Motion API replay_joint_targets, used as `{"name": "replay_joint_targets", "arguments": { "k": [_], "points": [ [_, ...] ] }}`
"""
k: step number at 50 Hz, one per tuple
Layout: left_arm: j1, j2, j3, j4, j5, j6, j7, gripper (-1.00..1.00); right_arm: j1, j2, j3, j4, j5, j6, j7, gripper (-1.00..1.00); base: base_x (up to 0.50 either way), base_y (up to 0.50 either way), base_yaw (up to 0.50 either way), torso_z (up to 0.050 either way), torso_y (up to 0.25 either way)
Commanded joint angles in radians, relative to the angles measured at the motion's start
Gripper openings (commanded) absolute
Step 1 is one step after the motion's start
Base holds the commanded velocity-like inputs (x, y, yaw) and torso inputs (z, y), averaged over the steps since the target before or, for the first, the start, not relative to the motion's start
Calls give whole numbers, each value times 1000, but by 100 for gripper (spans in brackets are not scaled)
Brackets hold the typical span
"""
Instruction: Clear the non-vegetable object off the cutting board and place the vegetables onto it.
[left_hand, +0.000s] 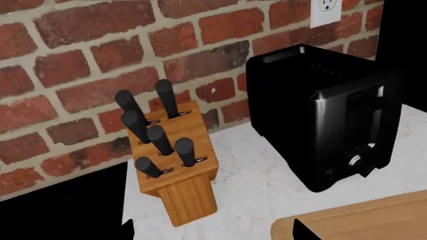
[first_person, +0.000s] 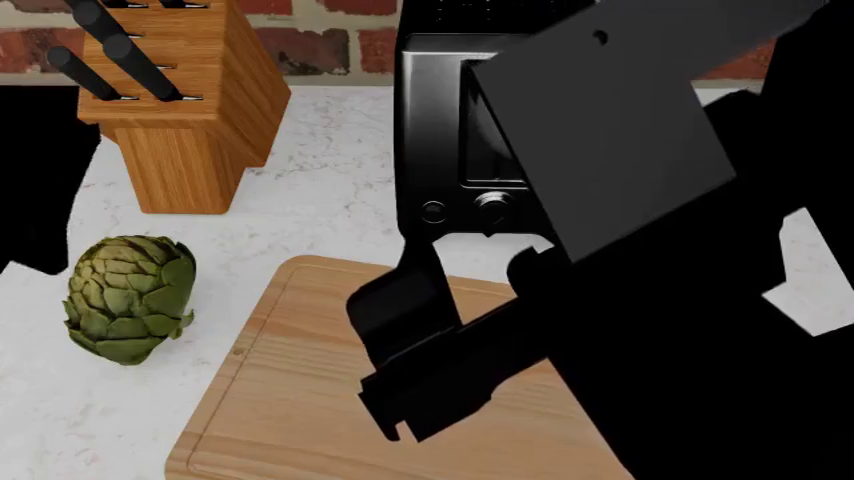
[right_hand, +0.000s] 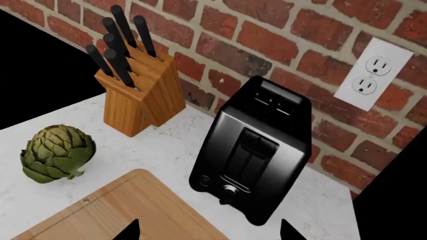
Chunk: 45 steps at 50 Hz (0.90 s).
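The cutting board (first_person: 300, 400), a light-wood slab with rounded corners and a groove traced inside its rim, is laid on the white marbled counter (first_person: 334, 200), its far edge near the front of the black toaster (right_hand: 257, 150). Much of its surface is hidden in the head view by a dark arm. The artichoke (first_person: 130, 297), round and layered with scaly green leaves, is set on the counter just beside the board's left edge, apart from it. Bare counter is left between the artichoke and the wooden knife block (first_person: 180, 110), which is placed against the brick wall (right_hand: 280, 35). Neither the radish nor the asparagus is shown. The right gripper's (right_hand: 210, 231) two dark tips are held apart; the left gripper's state cannot be told.
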Motion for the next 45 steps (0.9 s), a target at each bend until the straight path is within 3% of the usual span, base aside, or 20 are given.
{"name": "replay_joint_targets", "arguments": {
  "k": [1,6,24,45],
  "points": [
    [18,-12,75,8,-46,25,-28,100,-21,11,6,-15,-11,-13,-9,100,0,0,0,0,0],
    [35,-7,111,3,43,45,45,100,-27,20,5,-20,-3,-26,-2,100,0,0,0,0,0],
    [53,-38,184,-15,-111,30,-65,100,-10,15,-13,-11,-4,-23,-2,100,0,0,0,0,0],
    [90,-34,257,-43,88,104,64,100,-27,33,-16,-32,-3,-42,-1,100,0,0,0,0,0]
  ]
}}
